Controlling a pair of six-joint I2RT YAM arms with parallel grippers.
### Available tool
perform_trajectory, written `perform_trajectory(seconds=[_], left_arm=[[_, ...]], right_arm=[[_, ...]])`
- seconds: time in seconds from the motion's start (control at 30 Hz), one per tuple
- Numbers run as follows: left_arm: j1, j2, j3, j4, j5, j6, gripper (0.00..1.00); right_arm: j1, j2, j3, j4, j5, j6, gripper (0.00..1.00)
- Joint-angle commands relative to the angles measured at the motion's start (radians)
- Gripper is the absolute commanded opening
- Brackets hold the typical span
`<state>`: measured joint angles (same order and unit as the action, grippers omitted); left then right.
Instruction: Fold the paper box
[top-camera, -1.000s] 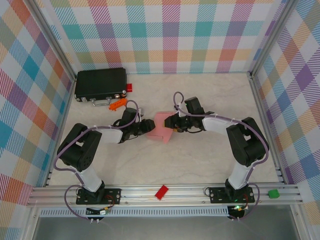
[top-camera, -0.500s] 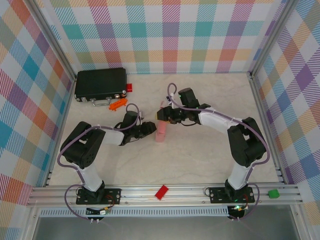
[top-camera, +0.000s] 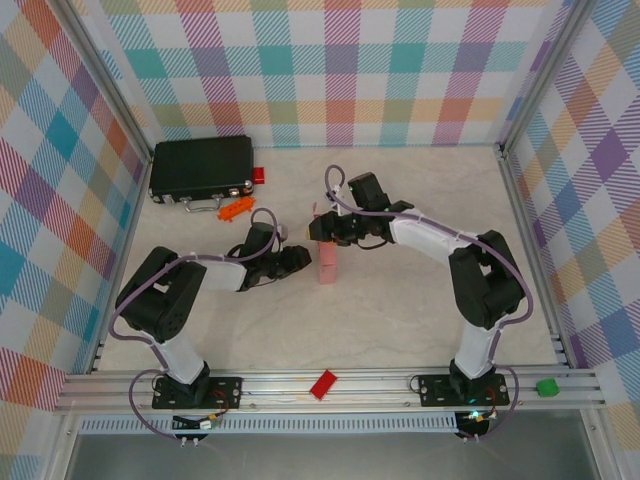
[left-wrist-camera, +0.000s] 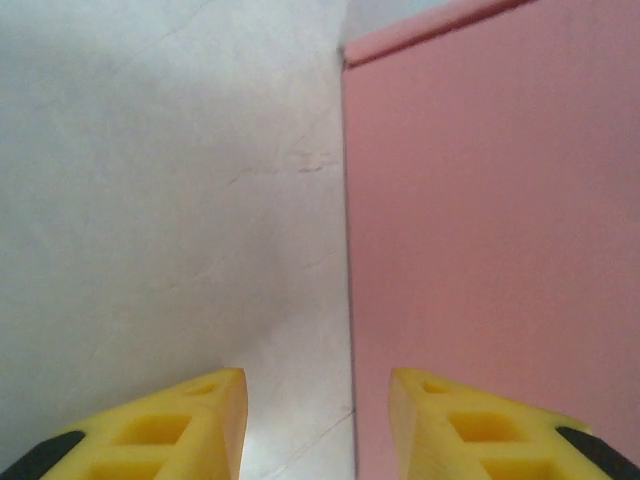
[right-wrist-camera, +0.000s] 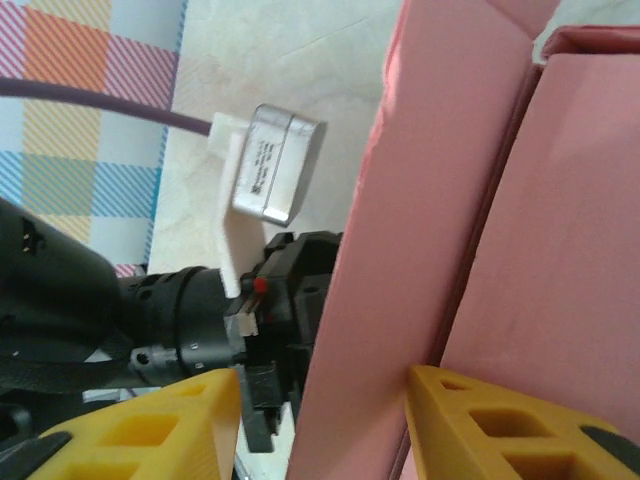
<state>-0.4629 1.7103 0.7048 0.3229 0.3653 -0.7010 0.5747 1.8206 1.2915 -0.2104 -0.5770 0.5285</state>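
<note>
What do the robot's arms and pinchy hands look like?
Both the left arm and the right arm have chunky black joints, white tube sections and a thin purple cable looping along them. The left gripper and right gripper have yellow wedge fingers with hollow cut-outs and black patches on the outer edges.

matt pink paper box on smooth marbled table, yellow plastic fingers.
</note>
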Motion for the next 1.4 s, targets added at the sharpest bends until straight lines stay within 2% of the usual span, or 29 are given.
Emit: perform_trajectory(seconds=[0.0,0.23,0.43,0.6,0.9,1.1,1.37], left_arm=[[0.001,-0.057,0.039,-0.153,-0.039,0.055,0.42],[0.002,-0.132,0.095,-0.282,-0.086,0.113,0.46],[0.001,-0.177,0.119,-0.340,-0.109,0.122,0.54],[-0.002,-0.239,0.119,-0.371,-0.143,0.119,0.64],[-0.005,-0.312,0.144,-0.373,-0.114,0.113,0.75],[-0.019,-0.317,0.207,-0.426,-0.103,0.128,0.88],[-0.034,-0.266,0.324,-0.559,-0.118,0.214,0.94]], right_arm=[[-0.004,-0.055,0.042,-0.084,0.070,-0.059,0.49],[-0.005,-0.102,0.082,-0.144,0.120,-0.096,0.53],[-0.033,-0.174,0.036,-0.211,0.329,-0.068,0.54],[-0.102,-0.230,-0.087,-0.236,0.422,-0.019,0.53],[-0.078,-0.173,-0.279,-0.134,0.299,-0.008,0.48],[-0.020,-0.096,-0.289,-0.027,0.231,0.029,0.47],[0.020,-0.006,-0.253,0.055,0.187,0.078,0.47]])
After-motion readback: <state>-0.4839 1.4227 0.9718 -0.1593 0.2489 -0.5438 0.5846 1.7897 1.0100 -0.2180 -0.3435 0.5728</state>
